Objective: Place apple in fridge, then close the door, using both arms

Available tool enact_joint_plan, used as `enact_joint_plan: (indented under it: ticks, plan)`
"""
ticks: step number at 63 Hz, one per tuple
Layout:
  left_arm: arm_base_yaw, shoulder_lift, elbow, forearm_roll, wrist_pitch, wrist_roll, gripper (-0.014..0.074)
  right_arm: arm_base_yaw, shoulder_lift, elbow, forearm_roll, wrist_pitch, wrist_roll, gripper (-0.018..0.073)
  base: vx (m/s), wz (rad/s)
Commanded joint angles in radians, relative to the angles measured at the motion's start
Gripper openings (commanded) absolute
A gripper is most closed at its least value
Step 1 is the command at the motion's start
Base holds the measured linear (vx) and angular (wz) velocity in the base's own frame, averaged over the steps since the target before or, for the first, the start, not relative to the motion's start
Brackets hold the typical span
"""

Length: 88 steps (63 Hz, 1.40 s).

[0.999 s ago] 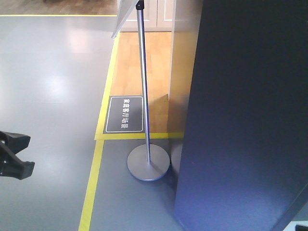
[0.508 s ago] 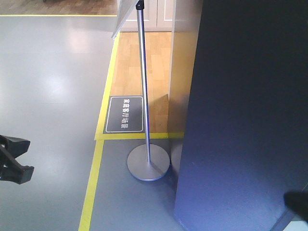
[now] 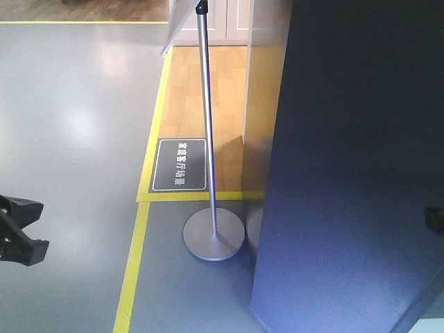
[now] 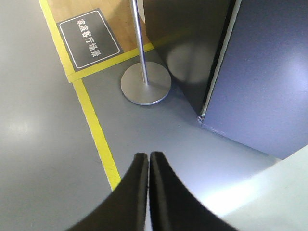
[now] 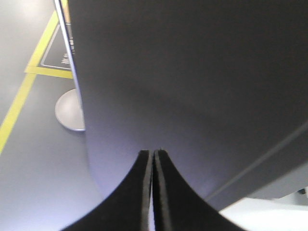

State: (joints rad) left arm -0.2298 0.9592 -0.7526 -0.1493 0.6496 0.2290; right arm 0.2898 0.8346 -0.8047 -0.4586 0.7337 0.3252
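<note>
fridge (image 3: 354,173) right | stand (image 3: 214,234) just left | floor sign (image 3: 180,165) behind stand

fridge (image 3: 354,173) outside: dark blue-grey, smooth, soft satin sheen. sign stand (image 3: 214,234): brushed metal pole and round base, dull shine. floor (image 3: 69,104): grey, smooth, glossy with light glare. yellow tape lines (image 3: 133,263) matt-ish. wood-look planks (image 3: 208,90) beyond. both claws (image 4: 148,159) (image 5: 153,155): matt black plastic, smooth.

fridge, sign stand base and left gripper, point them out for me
fridge (image 3: 354,173), exterior front-facing view, on its dark blue-grey outer face
sign stand base (image 4: 145,86), left wrist view, on the round metal disc
left gripper (image 4: 148,157), left wrist view, between the closed black fingertips
</note>
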Motion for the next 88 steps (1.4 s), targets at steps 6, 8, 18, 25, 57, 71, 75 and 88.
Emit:
enact_joint_plan:
  ticks: [6,8,18,25,57,71,75,88]
  plan:
    - [0.001,-0.010,-0.026,-0.009,-0.054,-0.011,-0.0006,0.001,0.091,-0.086,-0.092,-0.080,0.021,-0.0006,0.00,0.00]
    - [0.001,-0.010,-0.026,-0.009,-0.054,-0.011,-0.0006,0.001,0.105,-0.093,-0.100,-0.082,0.021,-0.0006,0.00,0.00]
    - [0.001,-0.010,-0.026,-0.009,-0.054,-0.011,-0.0006,-0.012,0.177,-0.120,-0.170,-0.122,0.068,-0.0003,0.00,0.00]
    - [0.001,-0.010,-0.026,-0.009,-0.054,-0.011,-0.0006,-0.087,0.216,-0.135,-0.173,-0.167,0.108,-0.0003,0.00,0.00]
    - [0.001,-0.010,-0.026,-0.009,-0.054,-0.011,-0.0006,-0.399,0.332,-0.228,-0.026,-0.394,0.073,-0.0003,0.00,0.00]
    - [0.001,-0.010,-0.026,-0.009,-0.054,-0.011,-0.0006,-0.409,0.439,-0.356,-0.028,-0.435,0.077,-0.0003,0.00,0.00]
    - [0.001,-0.010,-0.026,-0.009,-0.054,-0.011,-0.0006,-0.409,0.476,-0.389,-0.028,-0.467,0.095,-0.0003,0.00,0.00]
    - [0.001,-0.010,-0.026,-0.009,-0.054,-0.011,-0.0006,-0.409,0.590,-0.479,-0.029,-0.558,0.097,-0.0003,0.00,0.00]
